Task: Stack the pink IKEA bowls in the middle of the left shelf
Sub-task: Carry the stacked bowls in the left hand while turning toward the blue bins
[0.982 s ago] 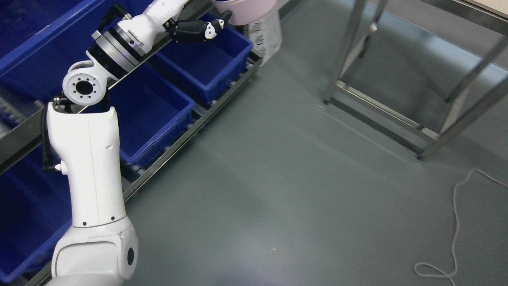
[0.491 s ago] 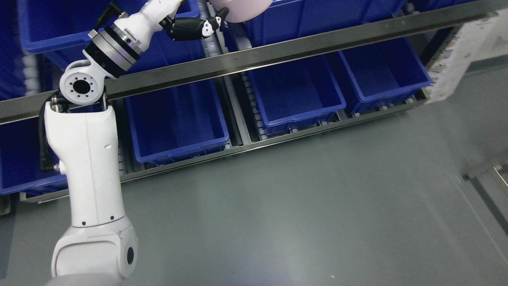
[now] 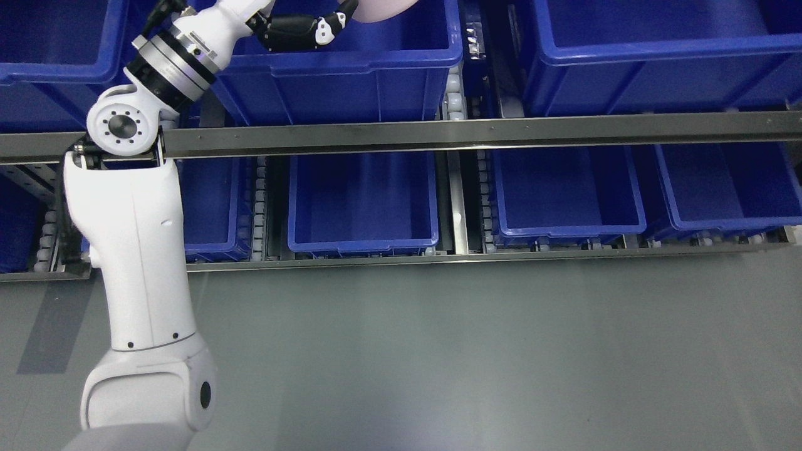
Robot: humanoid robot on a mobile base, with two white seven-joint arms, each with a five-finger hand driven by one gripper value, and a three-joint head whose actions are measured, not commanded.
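Pink bowl (image 3: 382,7) against black-and-white fingers (image 3: 313,28) of left hand (image 3: 301,28). Arm (image 3: 135,250) white, wrist ring silver and black. Blue bins (image 3: 363,81) below the fingers, silver-grey shelf rail (image 3: 438,134), grey-green floor (image 3: 470,357).

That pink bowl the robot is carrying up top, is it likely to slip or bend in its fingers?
The smooth pink bowl looks rigid, so it probably won't bend. Only the left hand holds it at the rim, suggesting it is light. Its glossy curved wall may be slippery. Most of it is cut off by the picture's edge.
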